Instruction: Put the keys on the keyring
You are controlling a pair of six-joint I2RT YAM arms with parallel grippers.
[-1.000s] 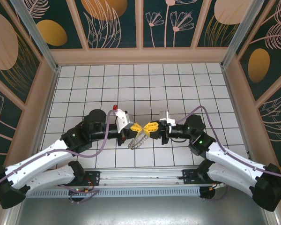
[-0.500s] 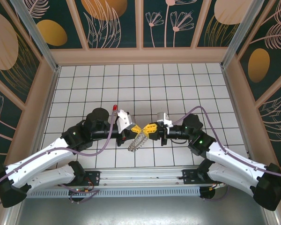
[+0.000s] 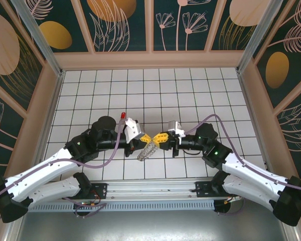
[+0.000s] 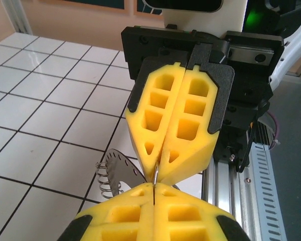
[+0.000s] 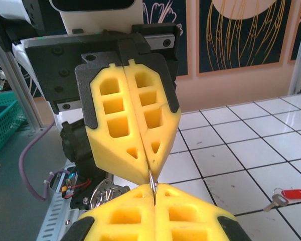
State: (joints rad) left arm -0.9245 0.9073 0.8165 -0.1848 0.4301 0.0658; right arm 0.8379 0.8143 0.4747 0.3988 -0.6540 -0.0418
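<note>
The right gripper (image 3: 160,137) is up against the left gripper (image 3: 146,137). Both are pinched tight, tip to tip, on the keyring (image 3: 148,150), which hangs below them. The step looks like handing the ring to the right gripper. Next the key (image 5: 286,196), on the tiles beyond the left wrist, needs fetching, but neither gripper is free.

The keyring (image 4: 118,170) is shiny grey metal; the key (image 5: 291,195) has a glossy red plastic head. The surface (image 4: 45,115) is glossy white tile. Left tool (image 4: 154,191) and right tool (image 5: 154,195): matt yellow plastic.
</note>
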